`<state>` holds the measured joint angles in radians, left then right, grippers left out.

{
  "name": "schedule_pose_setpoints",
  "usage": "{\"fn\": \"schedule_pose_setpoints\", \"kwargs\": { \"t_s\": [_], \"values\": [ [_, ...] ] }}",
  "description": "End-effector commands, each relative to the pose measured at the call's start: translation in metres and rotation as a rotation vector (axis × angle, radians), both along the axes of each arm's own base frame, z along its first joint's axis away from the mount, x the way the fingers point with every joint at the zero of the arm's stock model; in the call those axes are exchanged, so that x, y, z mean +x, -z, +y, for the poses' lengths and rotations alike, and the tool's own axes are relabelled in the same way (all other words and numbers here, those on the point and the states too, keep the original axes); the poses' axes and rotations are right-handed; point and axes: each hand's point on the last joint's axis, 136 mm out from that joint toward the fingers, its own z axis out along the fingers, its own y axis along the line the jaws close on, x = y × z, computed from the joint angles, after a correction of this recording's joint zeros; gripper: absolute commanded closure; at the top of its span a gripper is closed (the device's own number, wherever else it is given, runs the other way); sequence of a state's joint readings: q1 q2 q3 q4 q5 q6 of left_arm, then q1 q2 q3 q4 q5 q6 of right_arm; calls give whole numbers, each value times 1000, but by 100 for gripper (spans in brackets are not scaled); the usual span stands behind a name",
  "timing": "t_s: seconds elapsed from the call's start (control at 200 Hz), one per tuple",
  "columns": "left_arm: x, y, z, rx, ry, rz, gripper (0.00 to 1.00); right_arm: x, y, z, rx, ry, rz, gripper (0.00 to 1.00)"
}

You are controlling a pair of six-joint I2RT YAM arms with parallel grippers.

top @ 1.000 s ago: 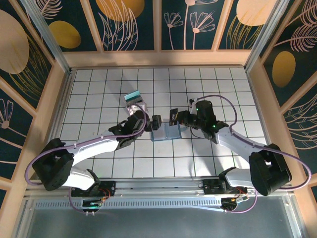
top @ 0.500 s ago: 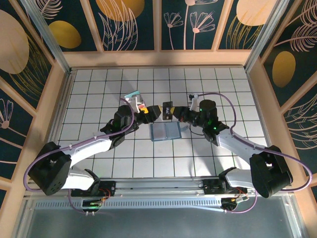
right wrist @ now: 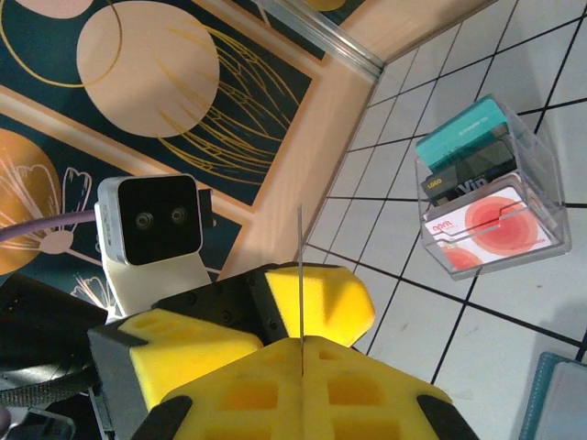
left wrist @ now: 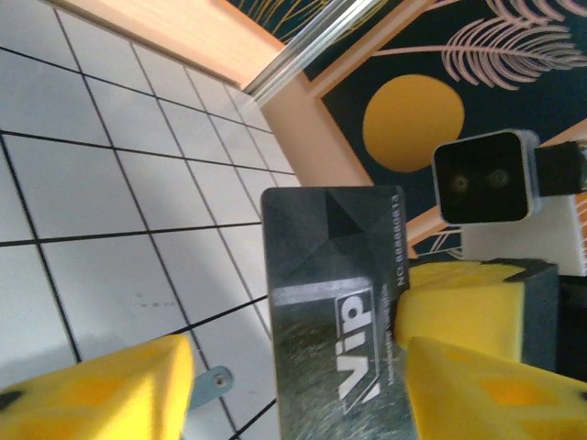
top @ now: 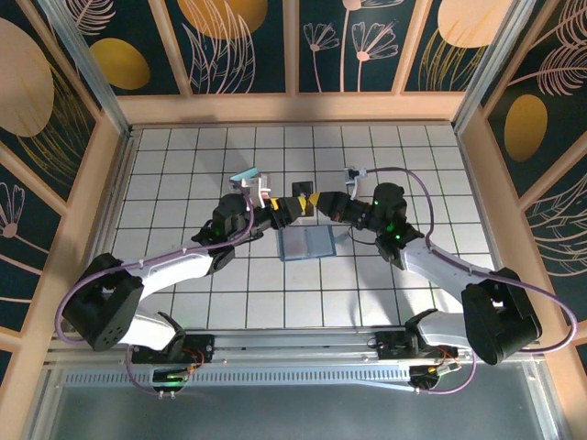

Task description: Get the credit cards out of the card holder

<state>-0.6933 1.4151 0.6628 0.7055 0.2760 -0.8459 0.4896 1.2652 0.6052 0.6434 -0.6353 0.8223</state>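
Both grippers have lifted off the card holder (top: 307, 245), which lies open on the tiled worktop (top: 413, 156). Above its far edge the right gripper (right wrist: 301, 344) clamps a black credit card (left wrist: 321, 266); the left gripper (left wrist: 293, 394) straddles it, pads apart. Beyond the holder's far left, a clear box (right wrist: 541, 170) holds three more cards (right wrist: 463, 137).

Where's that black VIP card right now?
Seen from above, the black card is up in the air mid-table, pinched in the right claw, with the left claw open around it, just beyond the card holder.
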Motion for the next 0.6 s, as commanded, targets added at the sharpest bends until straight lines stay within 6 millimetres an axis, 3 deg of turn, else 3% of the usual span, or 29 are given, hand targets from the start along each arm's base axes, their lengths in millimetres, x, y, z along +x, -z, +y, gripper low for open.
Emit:
{"fn": "schedule_pose_setpoints", "kwargs": {
  "t_s": [0.0, 0.18, 0.305, 0.43, 0.465, 0.591],
  "values": [
    [0, -23, -3, -62, 22, -62, 48, -3, -8, 2, 47, -38, -24, 100],
    [3, -27, -1, -70, 11, -74, 62, -4, -6, 4, 60, -58, -14, 100],
    [5, -29, 1, -65, 1, -83, 77, -4, -2, 6, 61, -67, -6, 100],
    [10, -28, 6, -1, -23, -102, 100, -2, 1, 6, 51, -63, 0, 100],
    [12, -26, 8, 30, -34, -105, 100, -1, 3, 6, 45, -58, 4, 100],
    [20, -25, 21, 187, -55, -178, 100, 3, 9, 2, 7, -18, 16, 77]
  ]
}}
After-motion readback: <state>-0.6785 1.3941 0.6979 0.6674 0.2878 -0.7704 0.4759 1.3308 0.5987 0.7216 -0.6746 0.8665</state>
